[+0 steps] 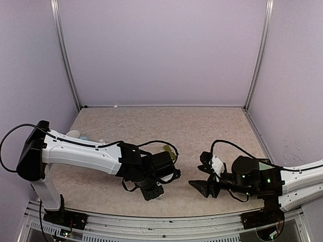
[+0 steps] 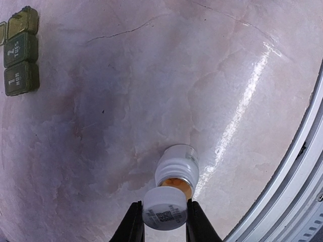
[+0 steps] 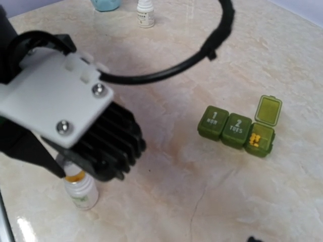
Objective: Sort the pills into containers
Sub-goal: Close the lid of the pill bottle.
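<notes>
Left hand (image 2: 163, 204) of mine is closed on the white cap (image 2: 162, 216), pinched between both fingers. It hangs right over the bottle (image 2: 176, 166), which stands upright and uncapped close to the near edge of the tabletop (image 2: 151, 75), with orange showing in its mouth. The coming move turns on the open bottle. From this hand the pill box lies toward the far edge and a little to the right, well apart from the bottle. I judge its long axis to run roughly along the near edge, though skewed. The MON cell is at the left end, TUES is in the middle, and the open compartment (image 3: 265, 147) is at the right end, its lid flipped back and yellow pills (image 3: 255, 140) inside. My right hand (image 1: 199, 187) sits clear of the tabletop by the near edge, pointing left, about as near the box as my left hand. It is open fairly wide.
</notes>
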